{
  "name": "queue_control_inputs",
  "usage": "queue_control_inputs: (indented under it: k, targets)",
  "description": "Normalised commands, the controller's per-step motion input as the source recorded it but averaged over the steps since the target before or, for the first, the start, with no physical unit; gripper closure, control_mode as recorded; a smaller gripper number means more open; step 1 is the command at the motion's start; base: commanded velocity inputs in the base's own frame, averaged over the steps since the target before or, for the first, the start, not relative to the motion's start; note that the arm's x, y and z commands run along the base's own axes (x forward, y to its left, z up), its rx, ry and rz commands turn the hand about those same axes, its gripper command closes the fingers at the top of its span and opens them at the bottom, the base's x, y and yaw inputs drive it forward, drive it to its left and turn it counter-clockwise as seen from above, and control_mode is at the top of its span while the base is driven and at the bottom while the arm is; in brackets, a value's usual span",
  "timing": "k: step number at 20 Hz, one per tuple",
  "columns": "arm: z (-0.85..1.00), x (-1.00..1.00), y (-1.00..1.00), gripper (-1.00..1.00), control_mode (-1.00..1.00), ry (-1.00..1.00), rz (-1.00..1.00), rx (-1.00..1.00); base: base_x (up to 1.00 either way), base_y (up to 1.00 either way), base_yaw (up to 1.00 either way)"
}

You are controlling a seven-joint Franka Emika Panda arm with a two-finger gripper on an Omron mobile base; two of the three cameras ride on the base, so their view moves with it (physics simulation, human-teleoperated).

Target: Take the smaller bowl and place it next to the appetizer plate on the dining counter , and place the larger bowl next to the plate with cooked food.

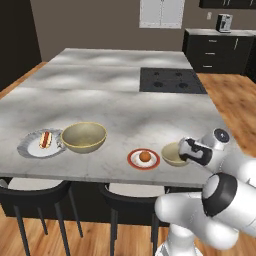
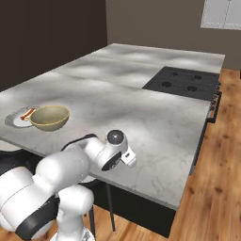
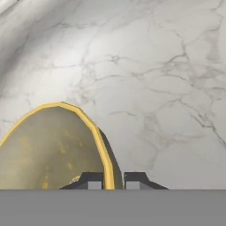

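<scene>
The claw [image 3: 113, 180] is clamped on the rim of the smaller bowl [image 1: 173, 154], one finger inside the wall and one outside, as the hand view shows with the yellow lip running between the two dark tips. That bowl sits on the dining counter [image 1: 115, 107] close to its near edge, toward the near right corner, just beside the appetizer plate [image 1: 143, 159], a red-rimmed dish with a round orange item on it. So this placement looks essentially reached, and the release is likely what remains. Farther along the near edge toward the left corner, the larger bowl [image 1: 84, 137] rests just beside the plate with cooked food [image 1: 41, 143], which carries a hot dog. The main risk is the nearness of the edge: a thin pinch on one wall could tilt or drag the bowl when the fingers open or the hand lifts away, nudging it into the appetizer plate or off the counter's lip.
</scene>
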Motion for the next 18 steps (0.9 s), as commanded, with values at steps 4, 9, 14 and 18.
queue_control_inputs:
  k: [4, 9, 14, 18]
  targets:
    - [-0.30, 0.33, 0.00, 1.00, -1.00, 0.00, 0.00, 0.00, 0.00, 0.00, 0.00]
    - [-0.30, 0.30, -0.03, 1.00, -1.00, 0.00, 0.00, 0.00, 0.00, 0.00, 0.00]
    - [-0.12, 0.24, -0.01, -1.00, -1.00, 0.00, 0.00, 0.00, 0.00, 0.00, 0.00]
    - [0.61, -0.02, -0.12, -1.00, -1.00, 0.00, 0.00, 0.00, 0.00, 0.00, 0.00]
